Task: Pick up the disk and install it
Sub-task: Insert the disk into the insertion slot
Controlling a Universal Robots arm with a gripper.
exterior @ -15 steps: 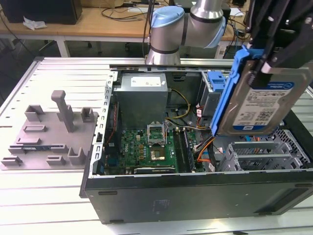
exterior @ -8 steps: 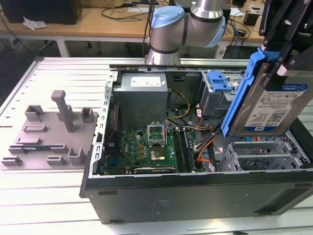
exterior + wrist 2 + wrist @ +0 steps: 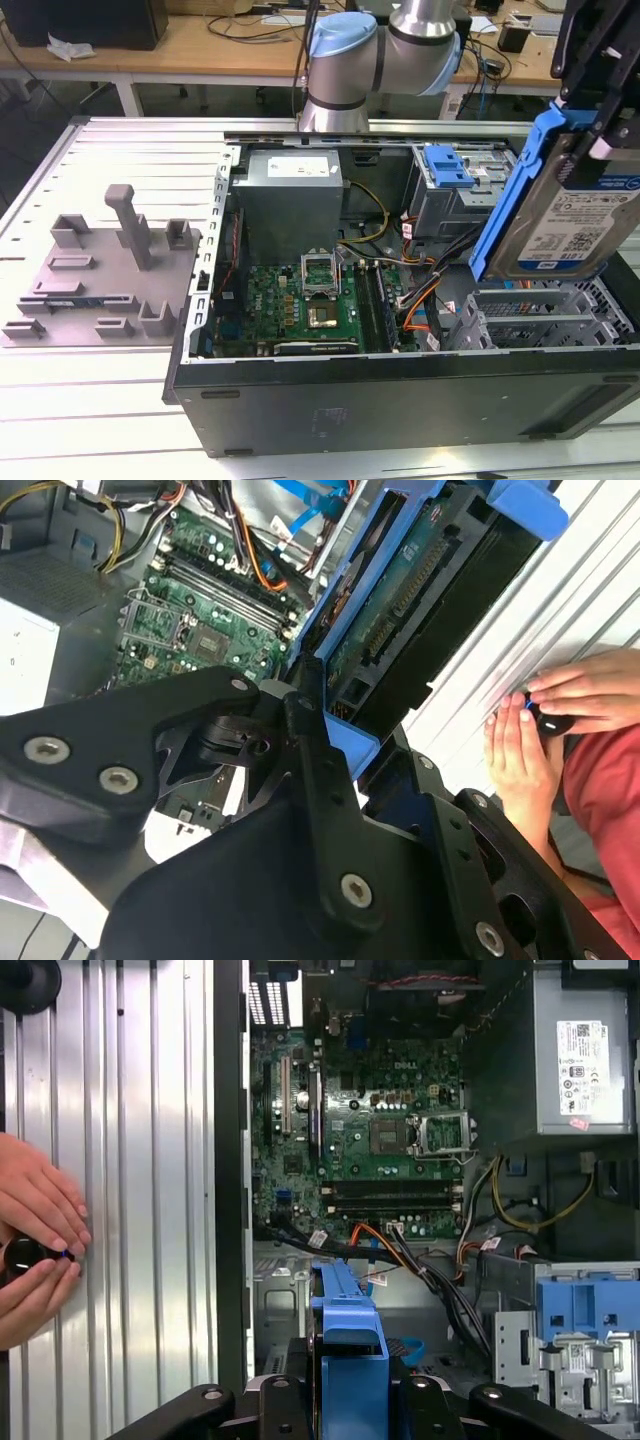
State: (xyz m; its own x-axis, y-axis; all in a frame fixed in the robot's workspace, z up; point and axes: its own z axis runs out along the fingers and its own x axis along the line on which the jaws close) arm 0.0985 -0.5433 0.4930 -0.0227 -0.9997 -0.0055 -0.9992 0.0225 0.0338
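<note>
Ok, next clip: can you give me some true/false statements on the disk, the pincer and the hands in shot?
1. The pincer is clamped on the disk at its blue bracket. True.
2. The disk sits inside the drive cage. False: it hangs tilted in the air over the open computer case, apart from the cage.
3. The computer case is open, with the motherboard exposed. True.
4. A person's hands are gripping the disk. False: they hold a small black knob on the ribbed table beside the case.
</note>
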